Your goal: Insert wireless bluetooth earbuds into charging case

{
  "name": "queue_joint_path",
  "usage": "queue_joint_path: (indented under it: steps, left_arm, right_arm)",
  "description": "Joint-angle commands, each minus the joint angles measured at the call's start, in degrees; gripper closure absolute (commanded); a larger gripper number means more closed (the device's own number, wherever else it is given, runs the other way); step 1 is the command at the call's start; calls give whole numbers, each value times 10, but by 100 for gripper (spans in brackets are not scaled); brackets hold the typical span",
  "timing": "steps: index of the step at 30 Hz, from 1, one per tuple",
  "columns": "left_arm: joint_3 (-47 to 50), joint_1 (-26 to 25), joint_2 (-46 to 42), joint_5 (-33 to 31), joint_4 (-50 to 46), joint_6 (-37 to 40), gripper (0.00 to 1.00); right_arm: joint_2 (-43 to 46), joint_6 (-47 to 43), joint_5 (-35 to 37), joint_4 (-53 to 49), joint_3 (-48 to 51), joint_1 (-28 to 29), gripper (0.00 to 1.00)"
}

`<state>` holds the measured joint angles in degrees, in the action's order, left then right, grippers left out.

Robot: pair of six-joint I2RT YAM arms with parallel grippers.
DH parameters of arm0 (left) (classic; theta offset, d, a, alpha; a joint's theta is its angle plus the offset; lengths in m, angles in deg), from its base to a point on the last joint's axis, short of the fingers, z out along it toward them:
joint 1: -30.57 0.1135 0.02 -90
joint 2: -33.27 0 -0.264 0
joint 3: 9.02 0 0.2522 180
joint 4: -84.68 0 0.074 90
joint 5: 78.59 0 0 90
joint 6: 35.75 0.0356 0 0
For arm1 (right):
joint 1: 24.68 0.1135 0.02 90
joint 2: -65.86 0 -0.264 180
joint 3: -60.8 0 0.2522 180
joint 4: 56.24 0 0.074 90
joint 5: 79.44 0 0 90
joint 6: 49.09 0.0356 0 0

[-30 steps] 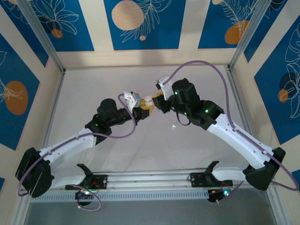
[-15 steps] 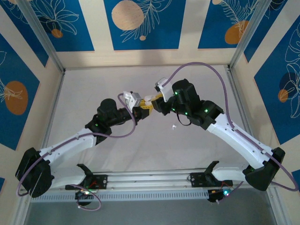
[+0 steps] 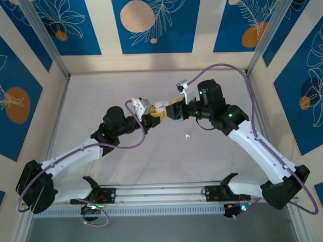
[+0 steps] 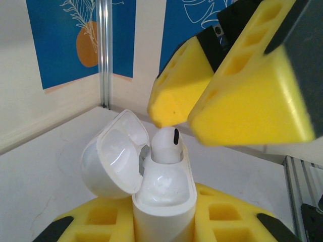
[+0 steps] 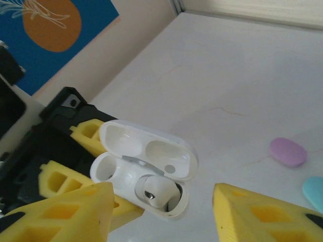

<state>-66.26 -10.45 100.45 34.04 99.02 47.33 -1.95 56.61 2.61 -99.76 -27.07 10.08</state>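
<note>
My left gripper [image 4: 164, 224] is shut on the white charging case [image 4: 164, 194], held upright with its lid [image 4: 113, 156] flipped open to the left. One white earbud [image 4: 165, 143] sits in the case's far slot, its head sticking out; the near slot [image 5: 106, 169] looks empty. My right gripper [image 5: 162, 204] is open, its yellow fingers [image 4: 247, 91] just above the case and apart from the earbud [image 5: 159, 194]. In the top view both grippers meet over the table's middle, left gripper [image 3: 151, 119], case, right gripper [image 3: 173, 110]. A second white earbud [image 3: 186, 136] lies loose on the table.
A pink pebble-like case [image 5: 287, 152] and a teal one [image 5: 314, 190] lie on the white table beyond the grippers. Walls and aluminium posts [image 3: 46, 43] ring the table. The arm bases sit along the near rail [image 3: 161, 192].
My right gripper has opened and let go of the white earbud, which now stays in the case. The right wrist has turned in place. The left arm has held still.
</note>
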Motion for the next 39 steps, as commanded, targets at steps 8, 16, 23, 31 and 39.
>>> queue_joint_path:
  steps: [8,16,23,31,39]
  left_arm:
    - [-5,-5,-6,8,21,17,76]
    - [-5,-4,-6,14,29,21,76]
    - [-5,-5,-4,17,34,18,76]
    - [-3,-6,-4,14,34,21,76]
    - [17,-5,-11,-1,47,38,76]
  right_arm:
    - [27,74,-95,14,-5,-49,48]
    - [-1,78,-102,-16,-11,-54,66]
    - [-26,73,-112,-41,-25,-51,66]
    - [-4,69,-91,-45,-26,-54,61]
    - [70,114,52,-32,14,-86,49]
